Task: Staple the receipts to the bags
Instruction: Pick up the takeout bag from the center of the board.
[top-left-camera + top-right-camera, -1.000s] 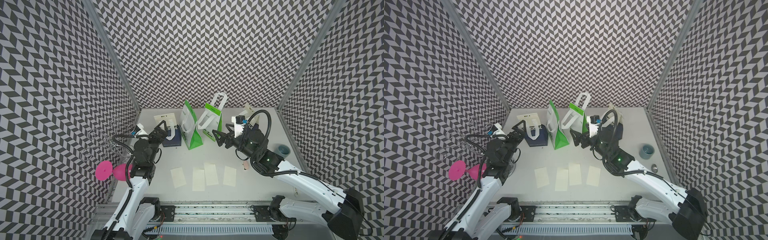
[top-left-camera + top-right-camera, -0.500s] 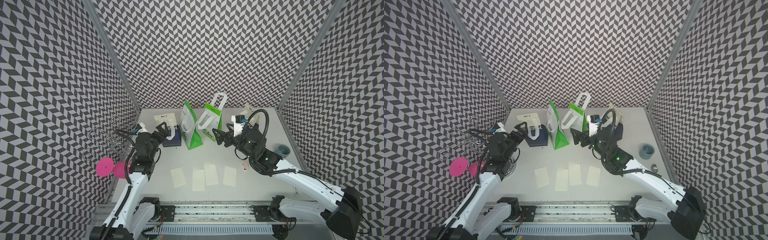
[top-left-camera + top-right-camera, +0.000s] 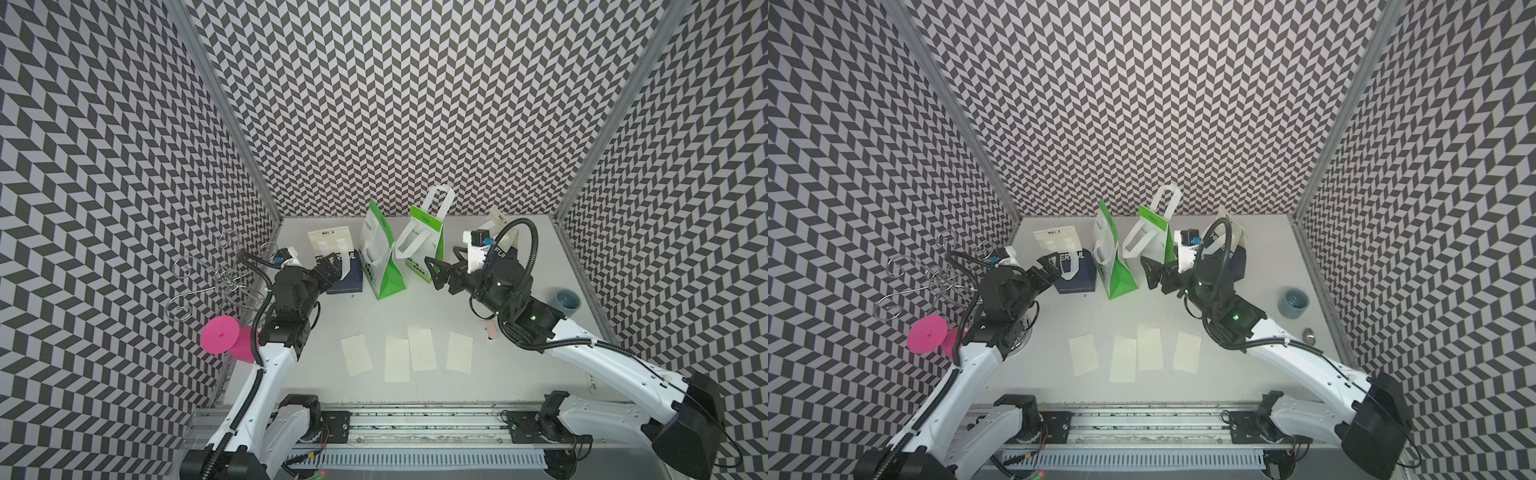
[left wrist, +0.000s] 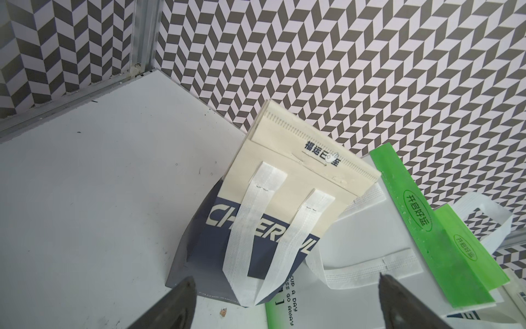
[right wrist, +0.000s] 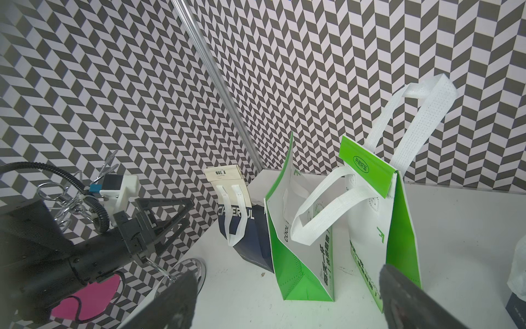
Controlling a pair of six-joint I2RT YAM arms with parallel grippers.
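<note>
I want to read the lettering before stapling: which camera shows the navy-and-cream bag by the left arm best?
The left wrist view: the navy-and-cream bag stands mid-frame, lettering and handles sharp. In both top views it is small, partly behind the left gripper. The right wrist view shows it distant, beside a green bag.

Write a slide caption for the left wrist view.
Open left gripper faces a navy-and-cream bag beside a green-and-white bag.

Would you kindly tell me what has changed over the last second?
The left gripper sank a little and turned, jaws open, taking hold of nothing. The right gripper, open beside the green bags, barely moved. The four receipts and every bag stayed put.
</note>
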